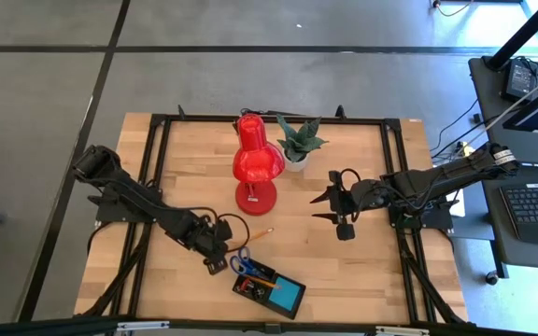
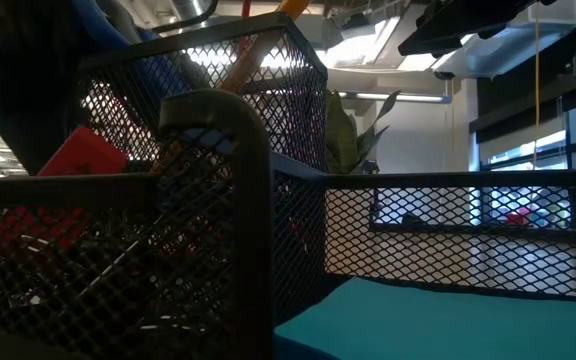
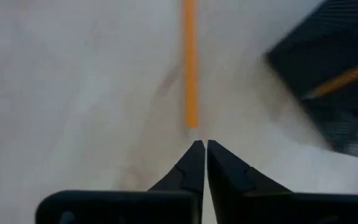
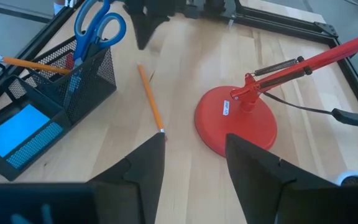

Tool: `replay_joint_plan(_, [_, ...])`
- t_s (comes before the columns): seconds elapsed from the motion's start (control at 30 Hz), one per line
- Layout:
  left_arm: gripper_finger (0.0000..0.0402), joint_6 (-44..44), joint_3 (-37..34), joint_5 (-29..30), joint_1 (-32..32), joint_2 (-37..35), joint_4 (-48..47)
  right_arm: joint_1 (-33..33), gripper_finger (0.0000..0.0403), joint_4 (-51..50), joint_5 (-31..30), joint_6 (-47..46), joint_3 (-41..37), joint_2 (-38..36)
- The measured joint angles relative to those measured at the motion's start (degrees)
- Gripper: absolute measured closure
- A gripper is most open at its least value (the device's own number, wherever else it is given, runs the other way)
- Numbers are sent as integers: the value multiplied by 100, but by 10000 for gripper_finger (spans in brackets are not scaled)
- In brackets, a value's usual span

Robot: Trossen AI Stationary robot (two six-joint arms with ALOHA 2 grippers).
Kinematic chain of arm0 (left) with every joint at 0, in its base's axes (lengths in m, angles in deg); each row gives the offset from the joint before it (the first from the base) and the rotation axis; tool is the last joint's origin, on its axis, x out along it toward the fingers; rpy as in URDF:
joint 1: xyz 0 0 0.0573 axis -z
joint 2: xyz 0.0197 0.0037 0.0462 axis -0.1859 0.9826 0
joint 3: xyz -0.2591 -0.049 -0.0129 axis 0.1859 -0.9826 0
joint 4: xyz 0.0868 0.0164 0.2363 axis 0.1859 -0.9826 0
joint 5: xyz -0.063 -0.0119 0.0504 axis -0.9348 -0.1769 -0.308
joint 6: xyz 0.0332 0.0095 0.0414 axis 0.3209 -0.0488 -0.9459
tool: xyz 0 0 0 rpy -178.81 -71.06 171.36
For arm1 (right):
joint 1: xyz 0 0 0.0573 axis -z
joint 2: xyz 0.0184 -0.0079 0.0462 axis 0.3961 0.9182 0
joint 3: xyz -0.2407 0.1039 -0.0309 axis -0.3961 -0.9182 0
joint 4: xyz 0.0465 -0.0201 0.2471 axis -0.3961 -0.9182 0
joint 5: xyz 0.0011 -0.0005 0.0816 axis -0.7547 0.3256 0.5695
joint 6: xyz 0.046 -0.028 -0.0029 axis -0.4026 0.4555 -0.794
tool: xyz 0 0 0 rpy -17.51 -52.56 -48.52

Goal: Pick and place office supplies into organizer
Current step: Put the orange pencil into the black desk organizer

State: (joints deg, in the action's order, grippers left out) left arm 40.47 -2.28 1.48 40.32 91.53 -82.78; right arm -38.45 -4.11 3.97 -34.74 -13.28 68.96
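Organizer of black wire mesh [image 1: 267,288], a low rectangular tray with a taller cup section, sits at the near edge of the light wooden table [image 1: 362,252], just ahead of the left arm. Behind it, near the table's middle, stands the big red desk lamp [image 1: 255,163] on its round base, and beside that the small green potted plant [image 1: 299,142]. A blue square note pad [image 1: 290,297] lies flat in the tray's widest compartment. Blue-handled scissors [image 1: 243,263] stand upright in the mesh cup, handles up, with an orange pencil [image 4: 30,63] leaning out over the cup's rim beside them. A small red block [image 2: 83,155] shows through the mesh in the low view. One more orange pencil [image 1: 259,233] lies loose on the bare wood between the lamp base and the organizer, touching neither. The left gripper [image 1: 217,261] is low over the table just beside the organizer's cup end, its two dark fingers pressed together with nothing between them, their tips pointing at the near end of the loose pencil. The right gripper [image 1: 330,206] hovers well to the right of the lamp, fingers spread apart and empty
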Motion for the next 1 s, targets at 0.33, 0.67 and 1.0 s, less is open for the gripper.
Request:
replay_joint_plan(0.33, [302, -580, -352, 671, 207, -2, 492, 0, 231, 37, 0, 5, 0, 0])
replay_joint_plan(0.67, [241, -527, -1073, 1189, 638, 0, 1714, 2, 231, 61, -2, 140, 2, 0])
replay_joint_plan(1.0, [240, -492, -1385, 1924, 1053, 324, 2339, 76, 231, 120, -2, 182, 2, 0])
